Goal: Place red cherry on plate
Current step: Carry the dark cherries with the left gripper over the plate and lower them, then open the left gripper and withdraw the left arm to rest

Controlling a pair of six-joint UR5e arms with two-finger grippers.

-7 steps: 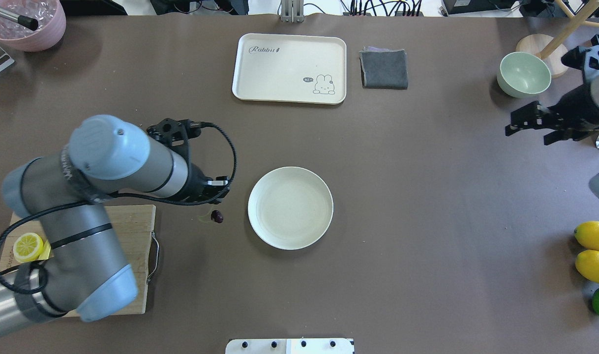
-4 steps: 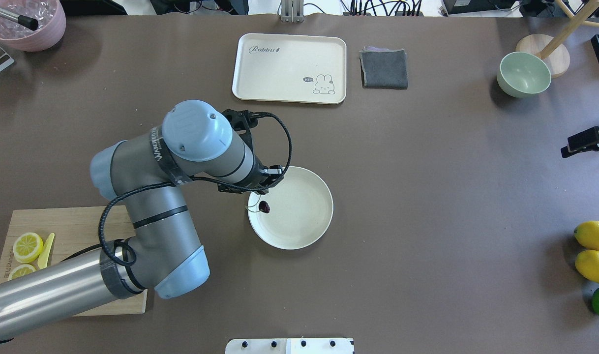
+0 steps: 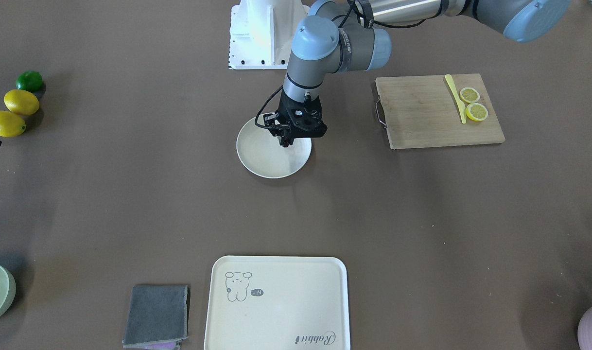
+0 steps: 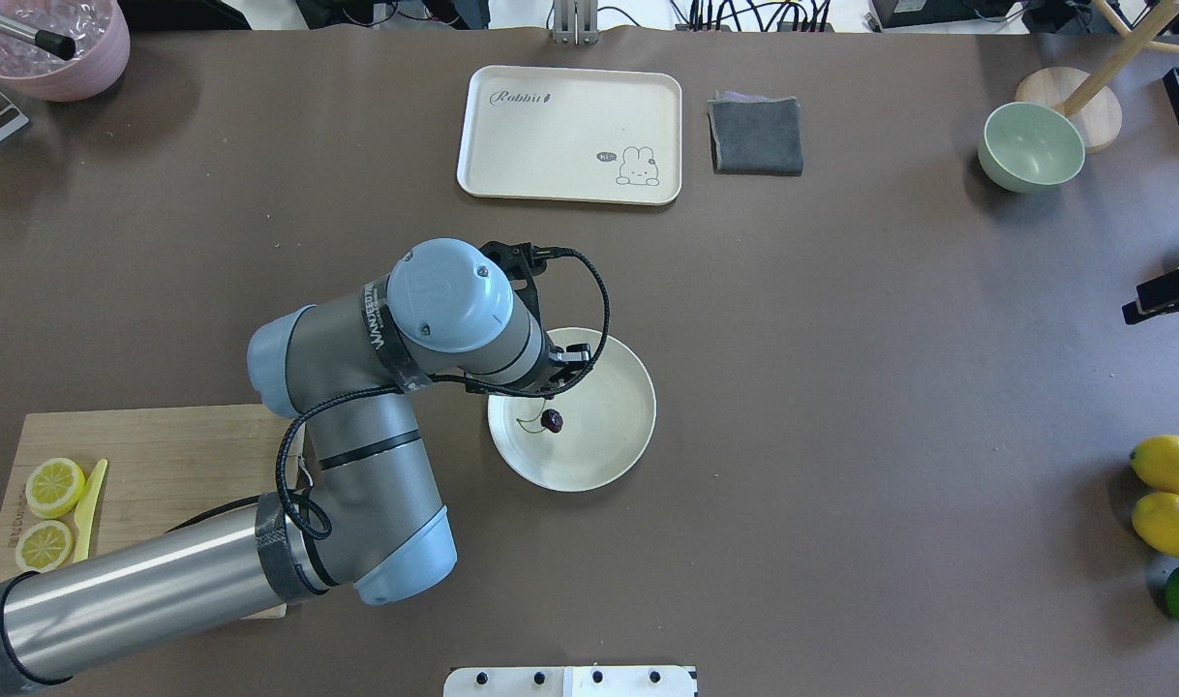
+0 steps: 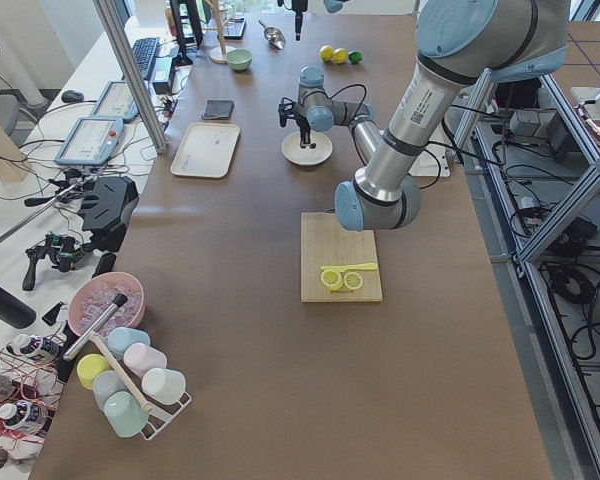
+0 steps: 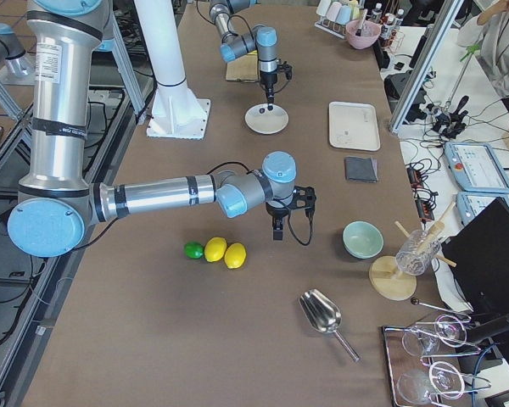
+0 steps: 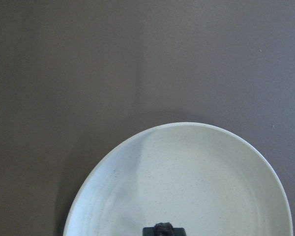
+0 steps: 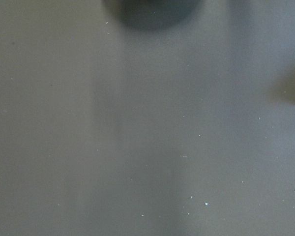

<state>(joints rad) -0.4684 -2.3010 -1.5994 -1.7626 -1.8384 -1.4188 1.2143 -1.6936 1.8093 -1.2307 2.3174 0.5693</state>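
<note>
There's the left gripper [image 3: 287,142] poised right over the plate [image 4: 604,457], opening to let go of the red cherry [image 4: 552,420], which shows dark just beneath its tips, inside the rim on the side nearer the arm. Whether the fruit touches the plate floor, can't tell. The right gripper [image 4: 1165,296] hangs well off to the side; its opening can't be judged.

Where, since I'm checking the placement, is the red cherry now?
In the overhead view the red cherry is just beneath the opening left gripper over the plate, just left of its centre.
</note>
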